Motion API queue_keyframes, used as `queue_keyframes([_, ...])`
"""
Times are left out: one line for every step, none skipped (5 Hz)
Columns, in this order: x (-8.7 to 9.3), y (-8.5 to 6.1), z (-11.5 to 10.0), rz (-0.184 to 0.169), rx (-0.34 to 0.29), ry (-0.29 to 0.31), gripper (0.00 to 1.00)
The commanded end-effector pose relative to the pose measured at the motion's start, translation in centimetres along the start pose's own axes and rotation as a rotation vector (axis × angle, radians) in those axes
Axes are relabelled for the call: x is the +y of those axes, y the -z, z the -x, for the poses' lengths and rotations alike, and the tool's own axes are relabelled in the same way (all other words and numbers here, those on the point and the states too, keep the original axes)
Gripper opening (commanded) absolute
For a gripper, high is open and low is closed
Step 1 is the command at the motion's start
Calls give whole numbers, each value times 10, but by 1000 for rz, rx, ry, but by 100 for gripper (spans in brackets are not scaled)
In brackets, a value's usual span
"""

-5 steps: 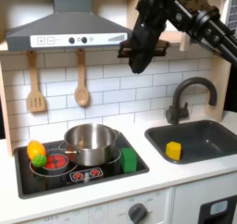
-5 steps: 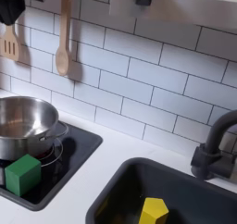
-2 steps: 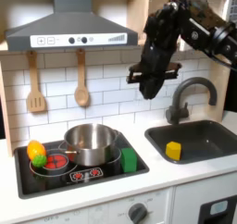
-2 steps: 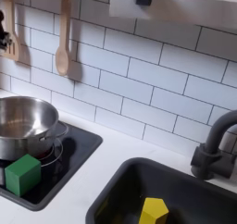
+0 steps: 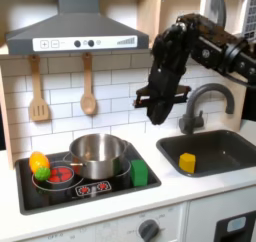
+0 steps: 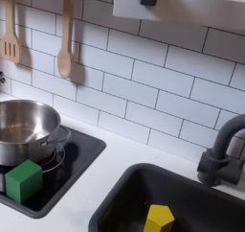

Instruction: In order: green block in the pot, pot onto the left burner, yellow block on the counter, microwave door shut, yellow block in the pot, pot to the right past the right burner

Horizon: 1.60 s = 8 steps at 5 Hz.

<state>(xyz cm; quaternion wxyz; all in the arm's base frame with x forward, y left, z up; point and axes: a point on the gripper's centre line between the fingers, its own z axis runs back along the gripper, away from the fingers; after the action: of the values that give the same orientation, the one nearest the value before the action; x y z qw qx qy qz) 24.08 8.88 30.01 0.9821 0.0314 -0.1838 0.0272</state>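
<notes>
The green block (image 5: 139,172) (image 6: 23,180) stands on the black stovetop, just right of the steel pot (image 5: 98,154) (image 6: 24,130) in the first exterior view and in front of it in the second. The pot sits on the right burner. The yellow block (image 5: 187,163) (image 6: 159,219) lies in the dark sink (image 5: 222,149) (image 6: 125,190). My gripper (image 5: 158,116) hangs in front of the tiled wall, well above the counter (image 5: 180,191) (image 6: 105,169), up and right of the green block. It points down and is nearly closed, holding nothing. The microwave door shows at the top right of the first exterior view.
A rounded yellow-green-orange toy (image 5: 39,165) rests on the left burner. A wooden spatula (image 5: 38,94) and spoon (image 5: 88,90) (image 6: 64,44) hang on the wall. The dark faucet (image 5: 204,102) (image 6: 226,150) rises behind the sink, close to the arm. The range hood (image 5: 70,31) overhangs the stove.
The arm has come down and a little to the right in the first exterior view, from hood height to mid-wall. The blocks and the pot have not moved.
</notes>
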Motion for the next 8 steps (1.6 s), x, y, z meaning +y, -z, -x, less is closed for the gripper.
queue_keyframes([-4, 39, -12, 14, 77, 49, 100])
queue_keyframes([-9, 59, -24, 27, 112, 89, 100])
queue_keyframes([-13, 79, -28, 48, 158, 121, 100])
queue_keyframes([-14, 93, -32, 51, 178, 138, 100])
queue_keyframes([-13, 104, -34, 49, 201, 153, 100])
queue_keyframes([-15, 115, -31, 58, 228, 166, 100])
queue_keyframes([-19, 120, -31, 70, 240, 184, 100])
queue_keyframes([-23, 122, -26, 72, 260, 190, 100])
